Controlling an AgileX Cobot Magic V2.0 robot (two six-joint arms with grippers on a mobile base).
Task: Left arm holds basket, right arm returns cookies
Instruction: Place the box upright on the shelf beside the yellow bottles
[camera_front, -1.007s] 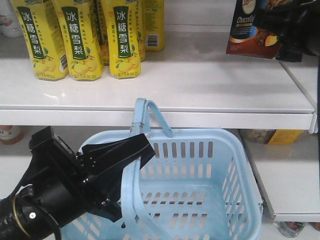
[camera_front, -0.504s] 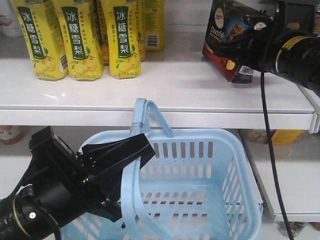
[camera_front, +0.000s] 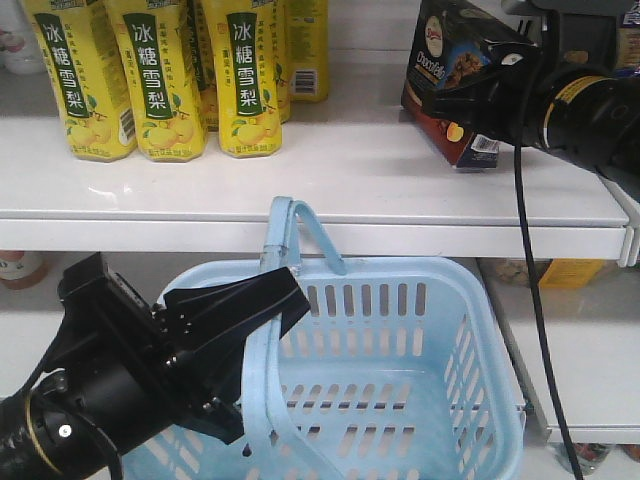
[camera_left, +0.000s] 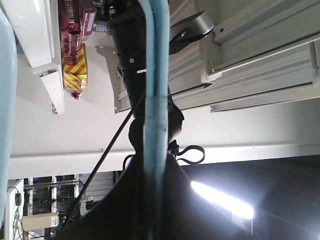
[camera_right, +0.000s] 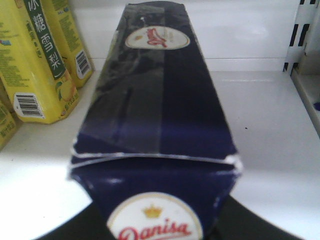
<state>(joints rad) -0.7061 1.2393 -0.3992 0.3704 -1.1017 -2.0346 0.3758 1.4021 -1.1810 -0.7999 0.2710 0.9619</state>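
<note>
The light blue basket (camera_front: 380, 310) hangs below the white shelf, in front of it. My left gripper (camera_front: 275, 300) is shut on one of its hoop handles (camera_front: 262, 360). From the left wrist the handle (camera_left: 154, 100) runs straight up out of the dark left gripper (camera_left: 152, 220). At the upper right my right gripper (camera_front: 450, 105) is shut on the cookies (camera_front: 455, 60), a dark navy box tilted over the shelf. Its lower corner is at the shelf surface; contact cannot be told. The right wrist shows the cookies (camera_right: 155, 100) reaching forward from the right gripper (camera_right: 160, 227).
Yellow drink bottles (camera_front: 170, 80) stand in rows at the shelf's left; the nearest bottle (camera_right: 40, 65) is just left of the box. The shelf's front edge (camera_front: 350, 238) is behind and above the basket. A black cable (camera_front: 530, 300) hangs from the right arm. A yellow package (camera_front: 570, 272) lies on the lower shelf.
My right arm has carried the cookies in from the upper right, leftward and lower over the shelf, with only a small shift in the last half second. Left arm and basket have not moved.
</note>
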